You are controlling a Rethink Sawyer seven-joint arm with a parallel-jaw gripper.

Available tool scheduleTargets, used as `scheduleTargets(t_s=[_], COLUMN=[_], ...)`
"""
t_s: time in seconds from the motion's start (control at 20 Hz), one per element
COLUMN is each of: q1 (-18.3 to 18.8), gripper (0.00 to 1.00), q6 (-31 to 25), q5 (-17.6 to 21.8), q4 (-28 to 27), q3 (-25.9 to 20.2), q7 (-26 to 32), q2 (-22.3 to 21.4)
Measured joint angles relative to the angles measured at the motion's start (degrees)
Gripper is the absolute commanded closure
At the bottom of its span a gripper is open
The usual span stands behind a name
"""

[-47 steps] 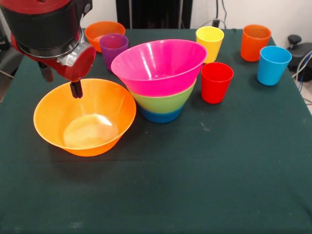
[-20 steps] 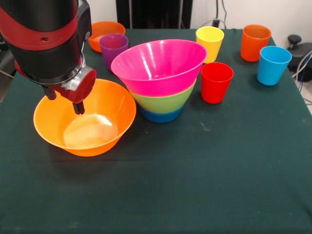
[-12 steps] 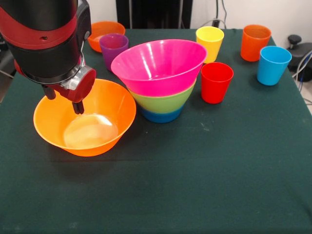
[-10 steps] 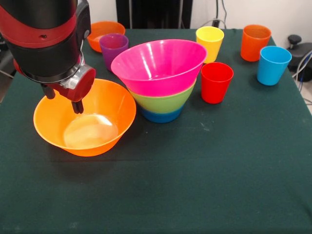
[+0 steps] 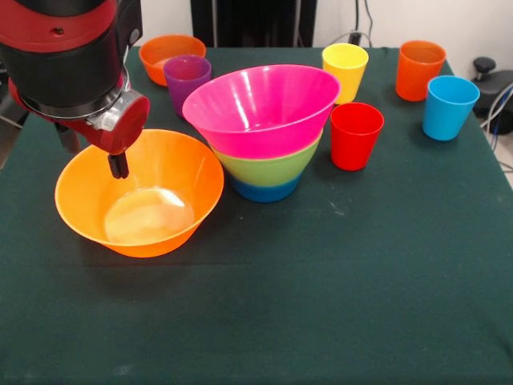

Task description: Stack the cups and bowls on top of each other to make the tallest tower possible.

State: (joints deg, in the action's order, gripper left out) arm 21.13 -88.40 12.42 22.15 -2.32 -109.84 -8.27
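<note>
A large orange bowl (image 5: 152, 172) sits alone at the front left. Beside it stands the tower: a pink bowl (image 5: 260, 104) nested on a green bowl (image 5: 268, 166) on a small blue bowl (image 5: 264, 192). My gripper (image 5: 94, 152) hangs open over the orange bowl's far left rim, one finger (image 5: 119, 164) above the inside and the other outside, holding nothing. The loose cups are purple (image 5: 186, 80), yellow (image 5: 345, 70), red (image 5: 356, 136), orange (image 5: 419, 70) and light blue (image 5: 449, 108). A small orange bowl (image 5: 168, 50) lies behind the purple cup.
A dark green cloth (image 5: 321, 297) covers the table. The cups line the far side and the right. Cables and a black object (image 5: 490, 80) lie off the table's right edge.
My gripper has risen out of the large orange bowl and shifted slightly left. The bowl and everything else stayed put.
</note>
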Motion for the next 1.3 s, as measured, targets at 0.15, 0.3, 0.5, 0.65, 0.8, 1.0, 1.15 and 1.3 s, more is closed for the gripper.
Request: scheduleTargets(t_s=[0.15,0.3,0.5,0.65,0.8,1.0,1.15,1.3], q1=[0.0,-0.01,0.0,0.01,0.05,0.07,0.07,0.07], gripper=[0.0,0.0,0.0,0.0,0.0,0.0,0.0,0.0], q6=[0.01,0.01,0.01,0.01,0.01,0.01,0.0,-0.3], q5=[0.0,0.0,0.0,0.0,0.0,0.0,0.0,0.01], q4=[-0.32,-0.93,-1.74,-1.78,-1.77,-1.96,-2.69,-4.3], q3=[0.0,0.0,-0.01,-0.01,-0.01,-0.01,0.0,-0.01], q7=[0.0,0.01,0.41,0.99,1.53,2.32,2.92,3.71], q2=[0.0,0.28,0.68,0.68,0.7,0.84,1.16,1.94])
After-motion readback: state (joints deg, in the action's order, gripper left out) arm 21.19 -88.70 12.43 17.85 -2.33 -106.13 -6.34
